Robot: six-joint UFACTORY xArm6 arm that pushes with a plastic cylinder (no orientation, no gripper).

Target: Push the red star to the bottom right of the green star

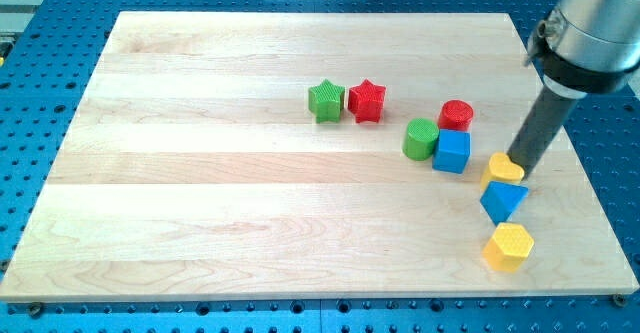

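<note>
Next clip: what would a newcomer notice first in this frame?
Probably the dark rod coming down from the view's top right, my tip at the yellow heart-like block. Below it a blue block and a yellow hexagonal block trail toward the view's bottom. Next, the green star and red star side by side near the board's centre, red on the view's right, far from my tip.

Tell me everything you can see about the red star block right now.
The red star is a small, solid red block with a star outline and faintly ribbed sides, lying flat on the wooden board, slightly above centre. Its left edge sits right beside the green star, seemingly touching. My tip is far off to the view's right, by the yellow heart-shaped block.
</note>
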